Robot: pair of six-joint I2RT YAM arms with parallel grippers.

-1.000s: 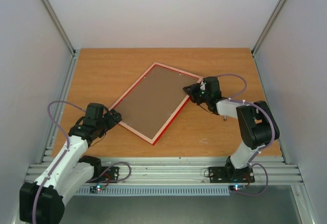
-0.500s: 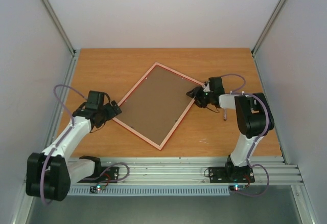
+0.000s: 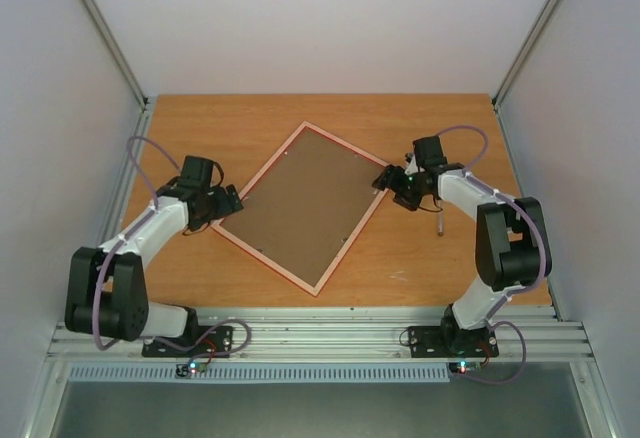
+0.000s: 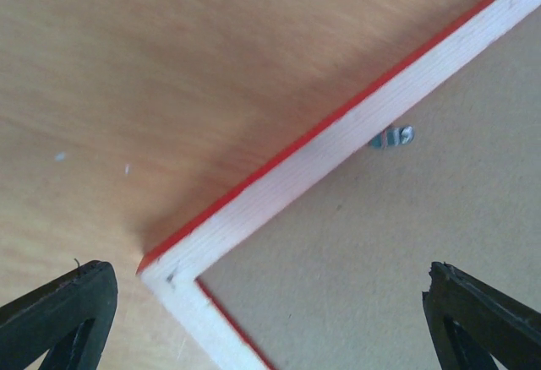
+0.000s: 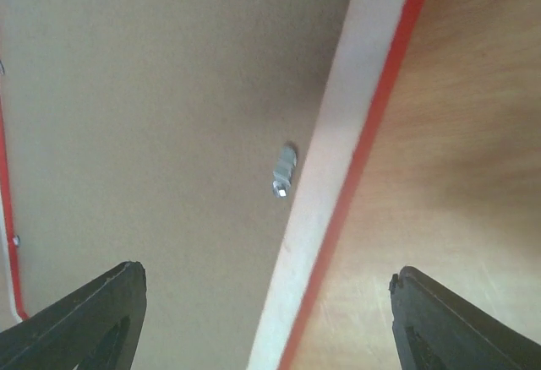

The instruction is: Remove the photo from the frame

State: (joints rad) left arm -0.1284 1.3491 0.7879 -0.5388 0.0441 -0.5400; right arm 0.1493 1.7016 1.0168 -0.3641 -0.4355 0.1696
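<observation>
Plainly, the frame [image 3: 258,175] lies face down and turned on the diagonal in the middle of the wooden counter [image 3: 200,128]. Its pale back faces up, with a thin line of red along the outer edge. The brown backing board [image 3: 300,208] fills the frame from rim to rim, so the photo is hidden beneath it and cannot be seen. The left arm [image 3: 150,228] reaches in to the frame's left corner and the right arm [image 3: 465,193] to its right corner. Both sets of jaws are spread wide and grip nothing. In the left wrist view the frame's corner [image 4: 338,142] sits between the two dark fingertips [image 4: 59,315], one over bare counter [image 4: 169,66] and the other over the backing board [image 4: 380,260]. A small metal clip [image 4: 393,138] lies on the board just inside the rim. In the right wrist view the rim [image 5: 338,159] runs up between the parted fingertips [image 5: 93,319], with backing board [image 5: 152,133] on one side and counter [image 5: 473,176] on the other. Another small metal clip [image 5: 283,170] rests on the board right against the rim. Whether either set of fingertips touches the frame cannot be told.
</observation>
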